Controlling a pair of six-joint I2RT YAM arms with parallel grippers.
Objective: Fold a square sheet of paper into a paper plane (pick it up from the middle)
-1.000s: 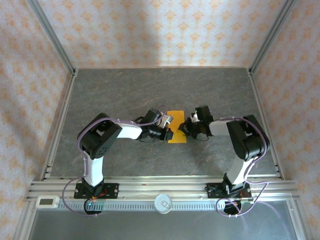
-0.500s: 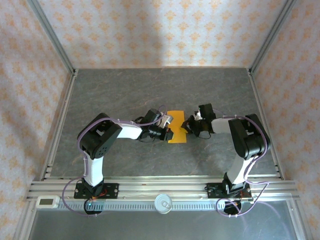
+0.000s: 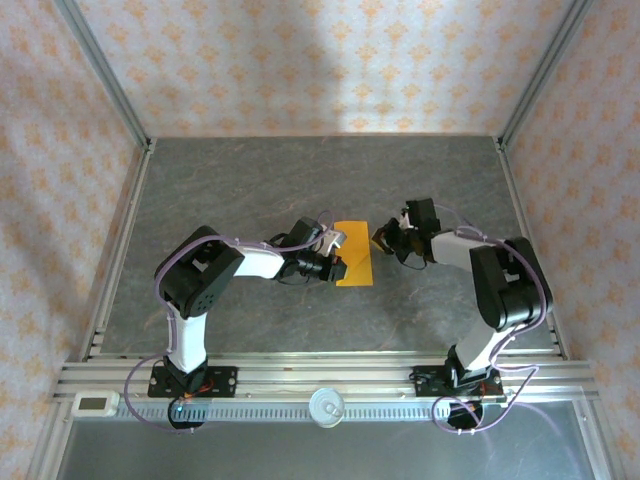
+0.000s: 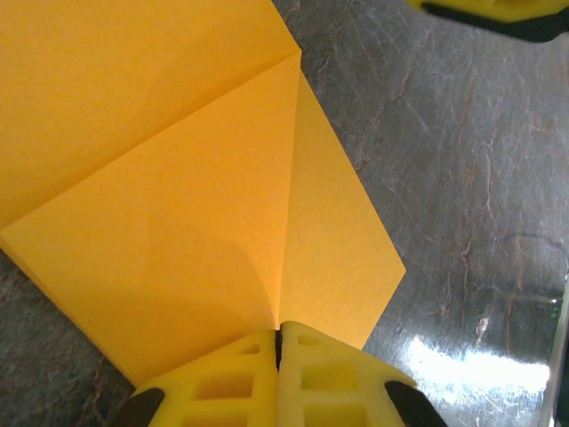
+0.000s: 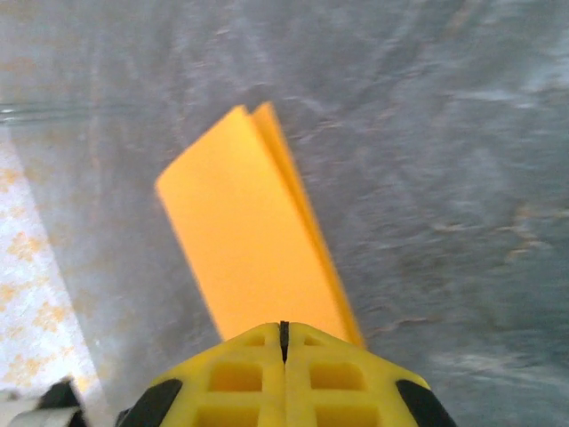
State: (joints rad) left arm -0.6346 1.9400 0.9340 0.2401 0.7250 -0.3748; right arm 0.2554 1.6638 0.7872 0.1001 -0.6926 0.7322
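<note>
- The orange sheet of paper (image 3: 353, 254) lies flat near the middle of the grey stone-patterned table (image 3: 250, 180), between the two grippers. From above it looks like an upright strip, already partly folded.
- In the left wrist view, the paper (image 4: 178, 178) has a corner flap turned over on a diagonal. A sharp crease runs down it, straight towards the fingertips.
- The left gripper (image 3: 334, 266) sits at the strip's lower left edge. Its yellow fingers (image 4: 231, 374) are clenched tight with no gap between them, right at the paper's border.
- I can't tell whether a layer of paper is nipped between them or whether they merely press against it.
- The right gripper (image 3: 384, 240) sits just off the paper's upper right side, with a sliver of bare table between them in the view from above.
- Its jaws are squeezed fully together too, the yellow pads (image 5: 240, 374) meeting along a thin seam, and they carry nothing.
- The right wrist view is blurred. There the paper (image 5: 249, 240) stretches away beyond the fingertips, with two layers showing at its far end.
- Pale orange-patterned walls (image 3: 320, 60) surround the table on three sides.
</note>
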